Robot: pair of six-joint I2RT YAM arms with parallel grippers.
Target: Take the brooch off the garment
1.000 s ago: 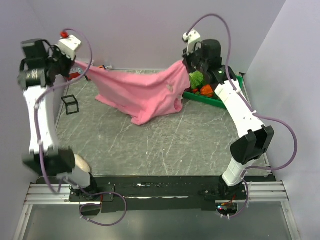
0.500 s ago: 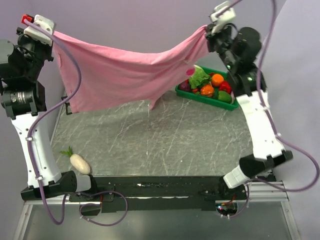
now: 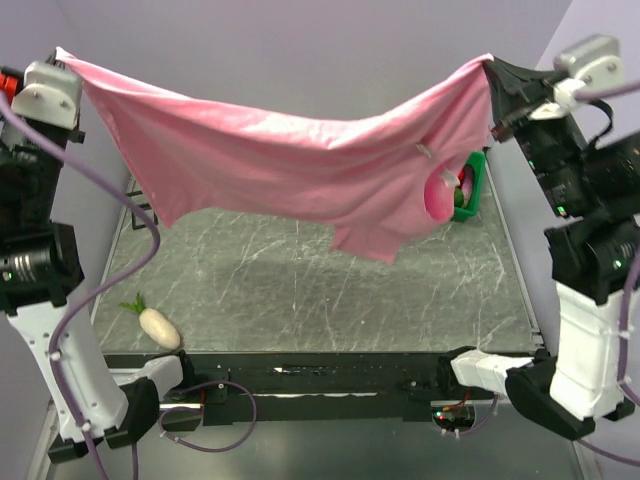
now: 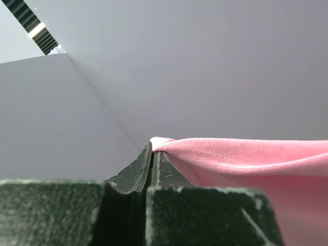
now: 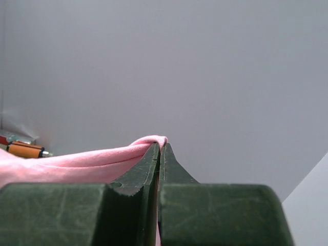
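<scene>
The garment point(image 3: 270, 160), a pink T-shirt, hangs stretched in the air between my two grippers, high above the table. My left gripper point(image 3: 62, 55) is shut on its left end, and the cloth point(image 4: 246, 159) comes out of the closed tips point(image 4: 152, 146). My right gripper point(image 3: 490, 62) is shut on its right end, with the cloth point(image 5: 77, 164) pinched at the tips point(image 5: 160, 146). The round neck opening point(image 3: 440, 192) faces the camera on the right. A tiny pale speck point(image 3: 422, 150) sits on the cloth just above the neck; it looks like the brooch.
A green tray point(image 3: 479, 170) of vegetables stands at the back right, mostly hidden by the shirt. A white radish point(image 3: 158, 326) lies on the grey table point(image 3: 330, 290) at the near left. An orange-brown object point(image 5: 24, 149) shows low in the right wrist view.
Both arms have risen and spread apart. The shirt has come off the table and now hangs stretched wide between the grippers, covering the tray.
</scene>
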